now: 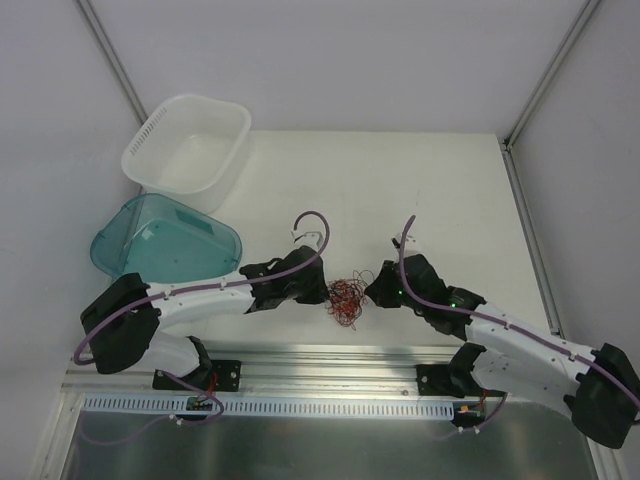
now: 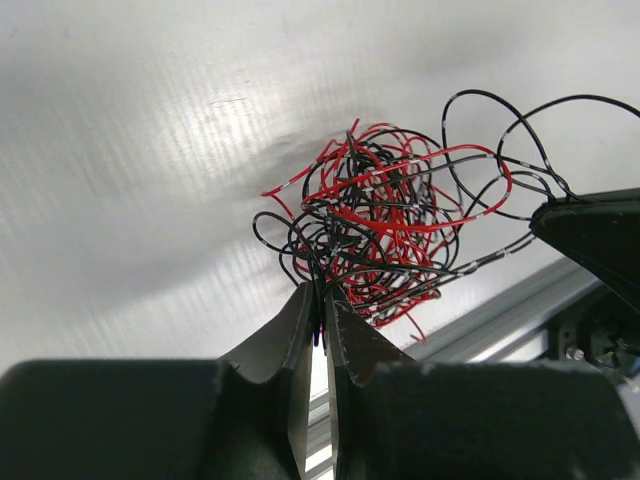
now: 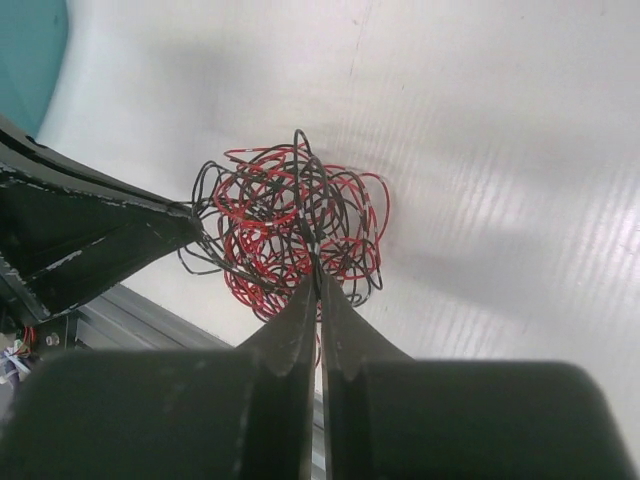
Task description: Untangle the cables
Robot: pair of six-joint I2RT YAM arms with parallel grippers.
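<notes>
The cables [image 1: 346, 298] are a small knotted ball of hair-thin red and black wires near the table's front edge, between my two grippers. My left gripper [image 1: 322, 292] is shut on strands at the ball's left side; in the left wrist view the fingers [image 2: 322, 296] pinch black wires below the ball [image 2: 385, 225]. My right gripper [image 1: 368, 288] is shut on strands at the ball's right side; in the right wrist view its tips [image 3: 316, 280] close on wires under the ball [image 3: 290, 225]. The ball hangs between both grippers, just above the table.
A white basket [image 1: 187, 143] stands at the back left. A teal translucent cover [image 1: 165, 243] lies in front of it, next to the left arm. An aluminium rail [image 1: 330, 357] runs along the table's front edge, just below the ball.
</notes>
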